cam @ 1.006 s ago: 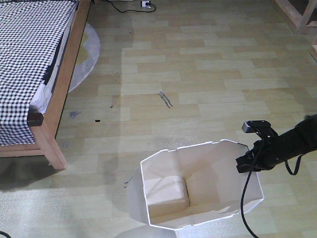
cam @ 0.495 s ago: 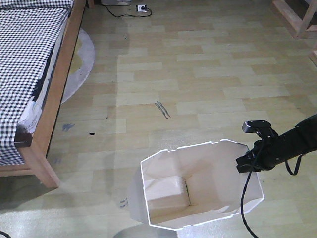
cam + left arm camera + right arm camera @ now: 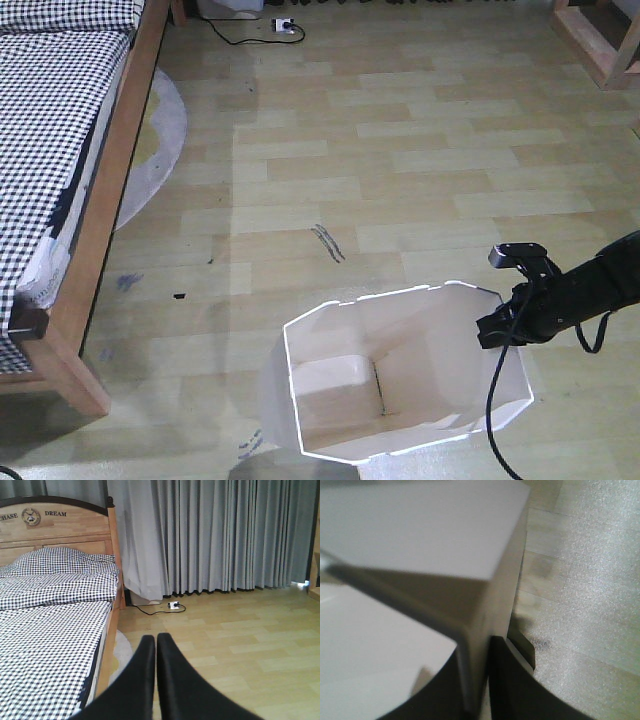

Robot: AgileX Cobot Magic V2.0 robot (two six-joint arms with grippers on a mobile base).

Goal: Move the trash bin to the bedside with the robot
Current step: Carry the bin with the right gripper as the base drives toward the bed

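The white trash bin [image 3: 400,380] stands open-topped low in the front view, its cream inside empty. My right gripper [image 3: 497,332] is shut on the bin's right rim; the right wrist view shows the thin wall [image 3: 480,645] pinched between both black fingers. The bed [image 3: 60,150], with a light brown wooden frame and black-and-white check bedding, lies along the left edge, well apart from the bin. My left gripper [image 3: 156,641] is shut on nothing, held up facing the bed [image 3: 55,630] and the curtains.
A grey round rug [image 3: 150,150] sticks out from under the bed. A power strip with a black cable [image 3: 283,26] lies on the floor at the back. Wooden furniture legs [image 3: 590,35] stand at the back right. A black cable [image 3: 492,400] hangs from my right arm.
The whole floor scene has slid left and down in the front view: the bed corner has moved toward the lower left. The bin and right gripper keep their place in the frame.
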